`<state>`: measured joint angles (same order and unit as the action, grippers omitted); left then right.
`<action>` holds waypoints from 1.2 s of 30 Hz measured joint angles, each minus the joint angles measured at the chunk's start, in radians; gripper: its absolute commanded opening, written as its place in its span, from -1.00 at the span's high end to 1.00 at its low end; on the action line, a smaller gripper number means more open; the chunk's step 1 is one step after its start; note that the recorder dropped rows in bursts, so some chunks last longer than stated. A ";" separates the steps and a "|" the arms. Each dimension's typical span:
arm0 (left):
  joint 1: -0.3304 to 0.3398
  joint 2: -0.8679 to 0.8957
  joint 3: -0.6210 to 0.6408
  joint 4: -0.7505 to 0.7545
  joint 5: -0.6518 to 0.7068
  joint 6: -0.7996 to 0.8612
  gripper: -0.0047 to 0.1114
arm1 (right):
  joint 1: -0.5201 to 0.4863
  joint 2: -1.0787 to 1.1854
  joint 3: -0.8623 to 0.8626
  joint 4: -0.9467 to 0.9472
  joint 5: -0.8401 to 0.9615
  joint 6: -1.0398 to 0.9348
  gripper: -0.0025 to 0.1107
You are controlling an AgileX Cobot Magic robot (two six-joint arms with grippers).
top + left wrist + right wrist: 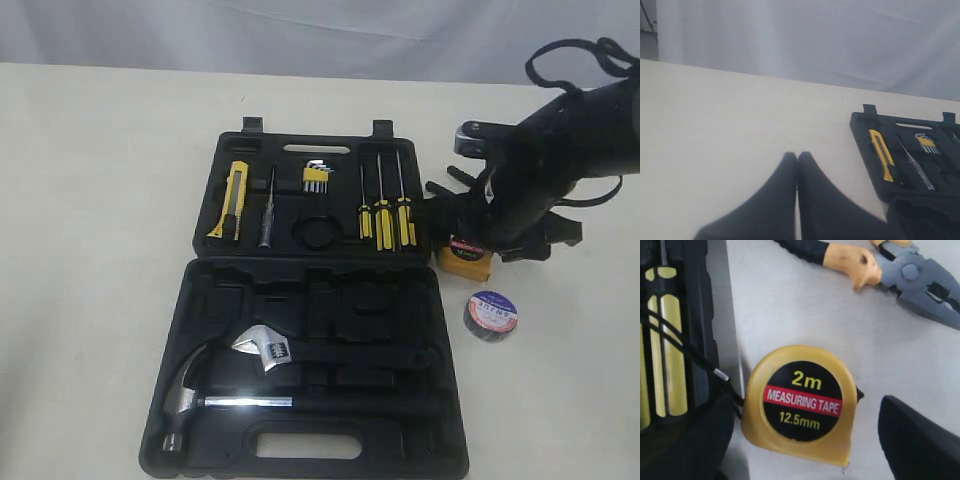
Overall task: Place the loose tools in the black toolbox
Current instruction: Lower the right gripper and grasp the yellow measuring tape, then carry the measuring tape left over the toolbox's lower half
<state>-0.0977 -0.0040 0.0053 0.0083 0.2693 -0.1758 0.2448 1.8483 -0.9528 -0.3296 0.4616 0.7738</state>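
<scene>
The black toolbox (200, 290) lies open on the table. The yellow-black utility knife (231, 200) rests in a slot of its far half, also seen in the left wrist view as the knife (882, 155). The yellow 2m tape measure (800, 402) lies flat on the table beside the toolbox's right edge. My right gripper (805, 442) is open, one finger on each side of the tape measure. The pliers (890, 267) lie just beyond it; my right arm mostly hides them in the exterior view. The tape roll (491, 314) sits nearer the front. My left gripper (797, 162) is shut and empty over bare table.
Three yellow-black screwdrivers (385, 215), hex keys (316, 178) and a slim silver tool (267, 210) fill the far half. A claw hammer (200, 400) and an adjustable wrench (290, 350) lie in the near half. A black cord (685, 352) crosses the toolbox edge.
</scene>
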 measured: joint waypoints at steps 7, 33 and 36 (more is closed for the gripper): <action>0.000 0.000 0.000 0.000 0.000 0.000 0.92 | -0.005 0.066 0.000 -0.007 -0.042 0.023 -0.34; 0.000 0.000 0.000 0.000 0.000 0.000 0.92 | 0.031 -0.239 0.000 -0.013 0.098 -0.071 0.96; 0.000 0.000 0.000 0.000 0.000 0.000 0.92 | 0.086 -0.318 0.000 -0.011 0.129 -0.089 0.96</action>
<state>-0.0977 -0.0040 0.0053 0.0083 0.2693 -0.1758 0.3305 1.5299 -0.9530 -0.3406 0.5907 0.6851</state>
